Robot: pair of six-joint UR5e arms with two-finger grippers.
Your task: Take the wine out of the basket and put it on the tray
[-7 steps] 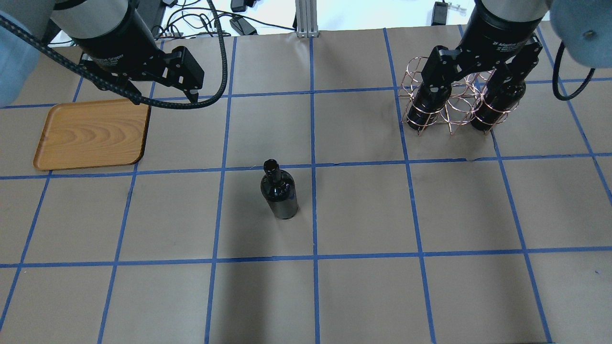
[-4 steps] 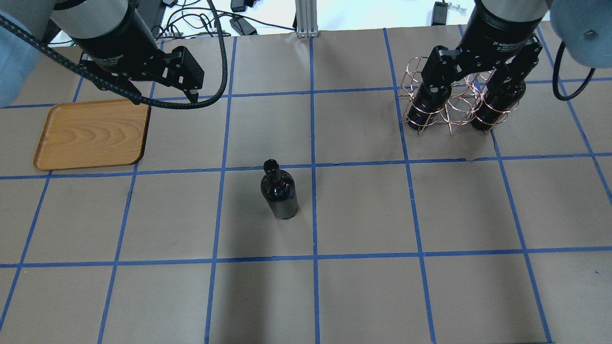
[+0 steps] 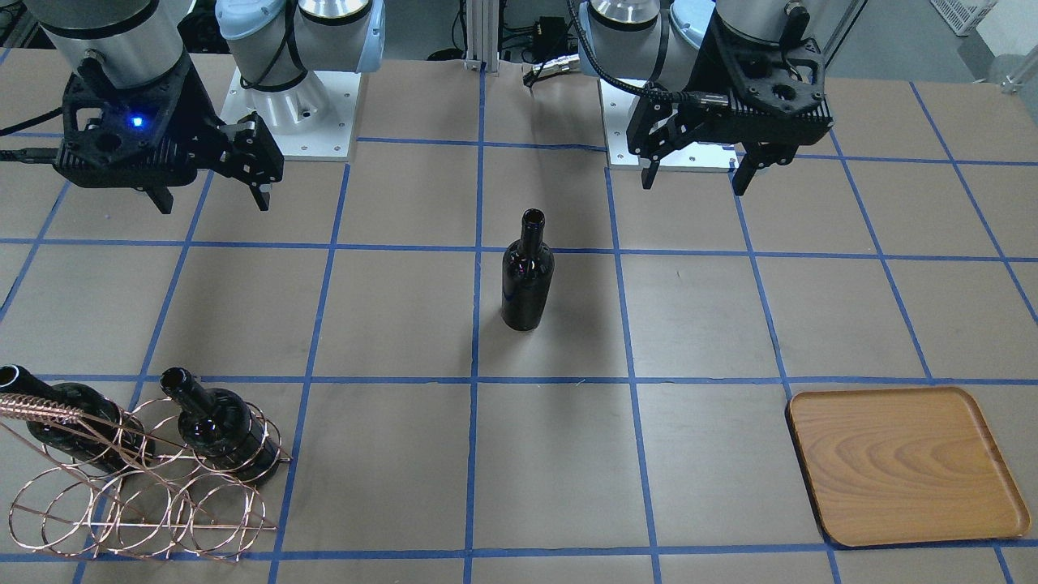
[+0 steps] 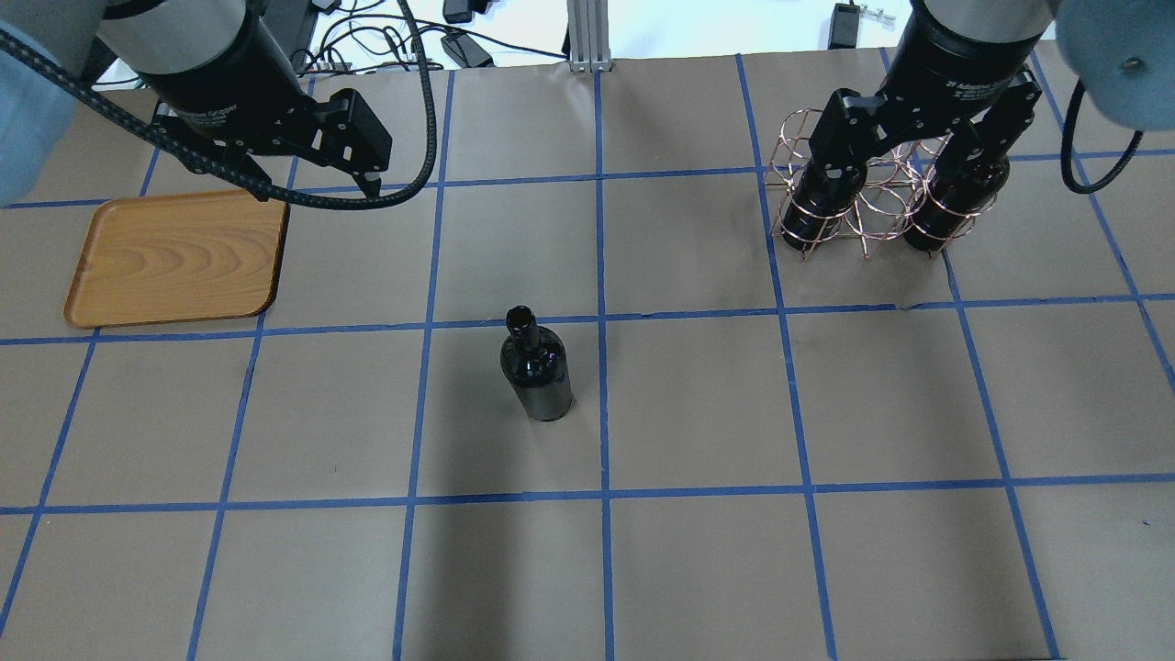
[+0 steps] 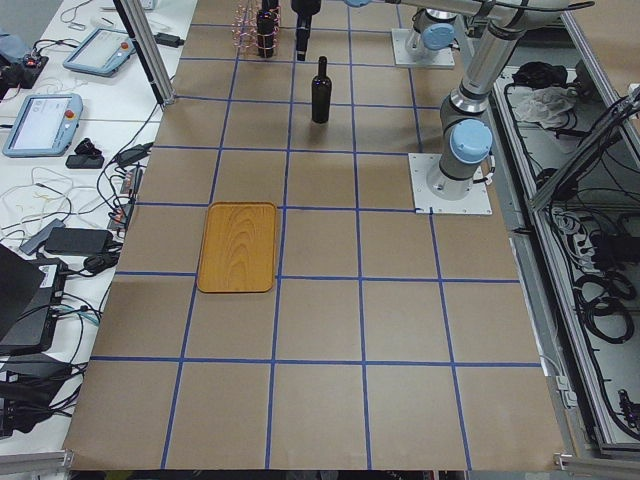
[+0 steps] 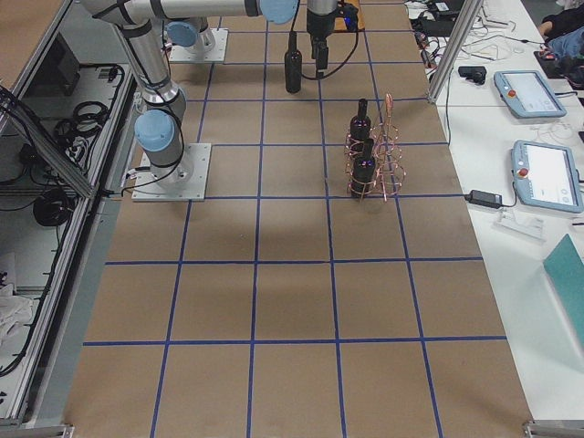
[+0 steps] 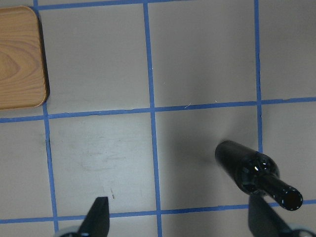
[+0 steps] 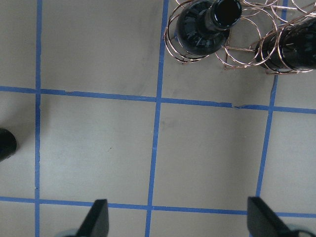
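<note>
One wine bottle point(image 4: 535, 367) stands upright near the table's middle, held by nothing; it also shows in the front view point(image 3: 527, 276) and the left wrist view point(image 7: 252, 173). Two like bottles point(image 3: 219, 426) point(image 3: 65, 418) stand in the copper wire basket point(image 3: 138, 495) at the far right point(image 4: 867, 197). The wooden tray point(image 4: 174, 262) lies empty at the far left. My left gripper point(image 3: 695, 174) is open and empty, raised between the tray and the standing bottle. My right gripper point(image 3: 212, 199) is open and empty, raised near the basket.
Brown paper with a blue tape grid covers the table. Both arm bases point(image 3: 292, 105) stand at the robot's edge. Tablets and cables lie on a side table point(image 5: 60, 110) beyond the far edge.
</note>
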